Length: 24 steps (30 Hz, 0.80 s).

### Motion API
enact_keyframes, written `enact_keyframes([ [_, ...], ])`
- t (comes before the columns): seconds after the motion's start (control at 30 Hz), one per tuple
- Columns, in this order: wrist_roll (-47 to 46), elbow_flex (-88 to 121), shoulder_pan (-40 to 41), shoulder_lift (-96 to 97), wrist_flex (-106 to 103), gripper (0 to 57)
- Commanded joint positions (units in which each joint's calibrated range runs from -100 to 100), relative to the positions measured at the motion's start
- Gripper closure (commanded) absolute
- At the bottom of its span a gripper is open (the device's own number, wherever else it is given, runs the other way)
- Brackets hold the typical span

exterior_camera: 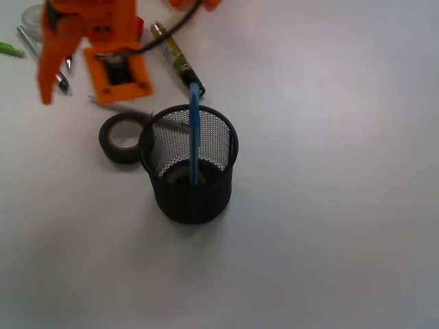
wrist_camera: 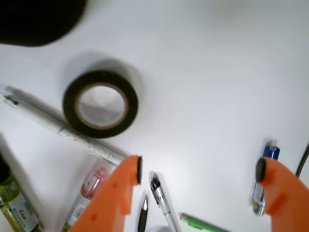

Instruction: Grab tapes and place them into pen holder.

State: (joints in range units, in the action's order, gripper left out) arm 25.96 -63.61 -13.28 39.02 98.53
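A black tape roll lies flat on the white table, just left of the black mesh pen holder. A blue pen stands in the holder, and a pale round shape lies at its bottom; I cannot tell what it is. My orange gripper hovers behind and left of the tape, open and empty. In the wrist view the tape lies ahead and left of the open gripper, well apart from it. The holder is a dark blur at the top left.
Several pens, a long silver pen beside the tape, a green pen and a blue battery lie under and around the gripper. A yellow-black marker pen lies behind the holder.
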Motion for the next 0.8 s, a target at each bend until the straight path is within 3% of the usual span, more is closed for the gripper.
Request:
enact_keyframes([
  [0.0, 2.83, -1.70, -5.07, -1.75, 0.94, 30.2],
  [0.37, 15.43, -1.97, -0.89, 14.99, 0.94, 30.4],
  [0.77, 16.17, 1.75, -0.44, 16.27, 0.94, 30.5],
])
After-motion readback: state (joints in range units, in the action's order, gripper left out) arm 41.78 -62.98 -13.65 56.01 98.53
